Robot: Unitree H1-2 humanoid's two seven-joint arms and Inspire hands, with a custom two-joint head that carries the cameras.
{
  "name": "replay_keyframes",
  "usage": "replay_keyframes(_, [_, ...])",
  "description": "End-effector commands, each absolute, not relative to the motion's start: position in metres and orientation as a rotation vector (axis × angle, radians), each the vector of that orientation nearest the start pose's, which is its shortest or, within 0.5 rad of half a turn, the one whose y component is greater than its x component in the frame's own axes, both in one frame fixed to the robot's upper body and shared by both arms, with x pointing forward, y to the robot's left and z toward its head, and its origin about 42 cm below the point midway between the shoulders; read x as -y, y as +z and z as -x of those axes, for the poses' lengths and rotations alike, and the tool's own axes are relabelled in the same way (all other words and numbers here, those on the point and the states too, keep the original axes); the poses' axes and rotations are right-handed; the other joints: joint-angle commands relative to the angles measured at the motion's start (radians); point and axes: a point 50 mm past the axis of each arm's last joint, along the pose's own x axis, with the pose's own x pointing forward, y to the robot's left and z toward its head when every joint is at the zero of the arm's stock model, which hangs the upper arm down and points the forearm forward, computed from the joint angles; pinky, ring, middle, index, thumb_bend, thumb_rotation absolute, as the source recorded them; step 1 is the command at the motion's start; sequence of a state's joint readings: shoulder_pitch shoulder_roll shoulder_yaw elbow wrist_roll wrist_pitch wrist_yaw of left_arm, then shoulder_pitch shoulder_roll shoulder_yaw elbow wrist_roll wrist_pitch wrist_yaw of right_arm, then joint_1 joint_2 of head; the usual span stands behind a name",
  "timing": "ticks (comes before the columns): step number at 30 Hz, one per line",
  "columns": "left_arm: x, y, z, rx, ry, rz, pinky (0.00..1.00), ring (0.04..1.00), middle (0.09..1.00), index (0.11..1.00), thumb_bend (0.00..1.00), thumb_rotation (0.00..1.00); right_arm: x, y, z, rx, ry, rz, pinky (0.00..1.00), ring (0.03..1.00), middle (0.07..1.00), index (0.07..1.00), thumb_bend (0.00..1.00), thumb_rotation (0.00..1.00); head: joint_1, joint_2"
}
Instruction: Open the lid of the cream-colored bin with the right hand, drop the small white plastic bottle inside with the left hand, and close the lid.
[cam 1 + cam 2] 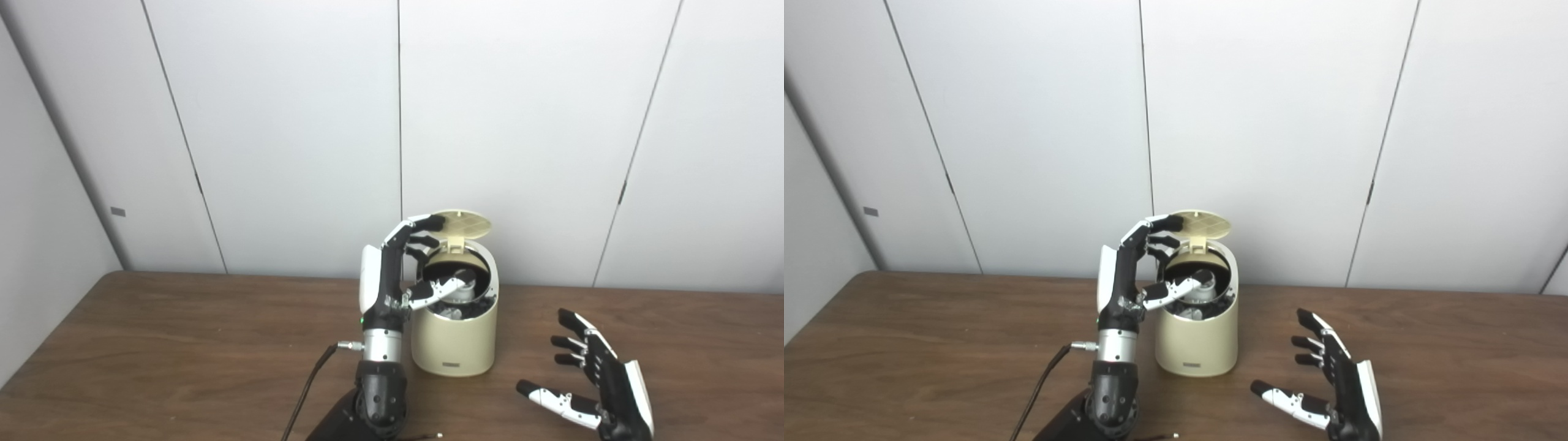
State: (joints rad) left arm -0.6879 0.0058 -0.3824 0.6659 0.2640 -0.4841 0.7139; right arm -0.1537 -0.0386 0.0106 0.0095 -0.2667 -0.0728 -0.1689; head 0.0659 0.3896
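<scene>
- The right hand (597,383) is nearest the camera, low at the right over the bench (153,343), palm turned inward, fingers (572,343) spread wide and thumb stretched out to the left; it holds nothing and sits well apart from the bin.
- A black cable (312,380) runs across the bench from the bottom edge up to a metal plug at the left wrist.
- The left hand (407,269) stands upright just beside the left wall of the cream-colored bin (453,343), fingers apart: the upper fingertips reach up to the edge of the raised lid, and the thumb pokes over the rim into the opening.
- I cannot tell whether the thumb touches anything inside; nothing is clasped in the hand.
- The lid (462,225) is swung up and back on its rear hinge, its ribbed underside showing.
- The small white plastic bottle (467,289) lies inside the bin, seen through the open mouth against the dark interior, just past the thumb tip.
- The bin stands upright on the brown wooden bench near its middle, with pale wall panels (520,122) behind.
</scene>
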Motion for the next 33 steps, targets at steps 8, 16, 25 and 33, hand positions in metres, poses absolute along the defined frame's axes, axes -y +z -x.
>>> replay_keyframes(8, [-0.09,0.21,-0.451,0.672,0.097,-0.188,0.45,0.565,0.659,0.695,0.77,0.01,0.21,0.168,-0.339,0.345,-0.116,0.28,0.65,0.744,0.852,0.827,0.72,0.09,0.001,0.0])
replay_keyframes(16, [-0.099,0.211,-0.442,0.699,0.117,-0.174,0.41,0.482,0.495,0.507,0.53,0.01,0.211,0.166,-0.34,0.346,-0.115,0.283,0.65,0.74,0.851,0.822,0.71,0.07,0.011,-0.003])
replay_keyframes(25, [-0.121,0.213,-0.426,0.738,0.139,-0.147,0.34,0.378,0.454,0.515,0.52,0.0,0.212,0.165,-0.339,0.336,-0.111,0.288,0.65,0.74,0.85,0.82,0.71,0.08,0.02,-0.004])
replay_keyframes(33, [-0.153,0.211,-0.417,0.691,0.037,-0.111,0.4,0.459,0.478,0.498,0.52,0.0,0.215,0.162,-0.34,0.337,-0.098,0.289,0.64,0.737,0.849,0.811,0.71,0.06,0.027,-0.003])
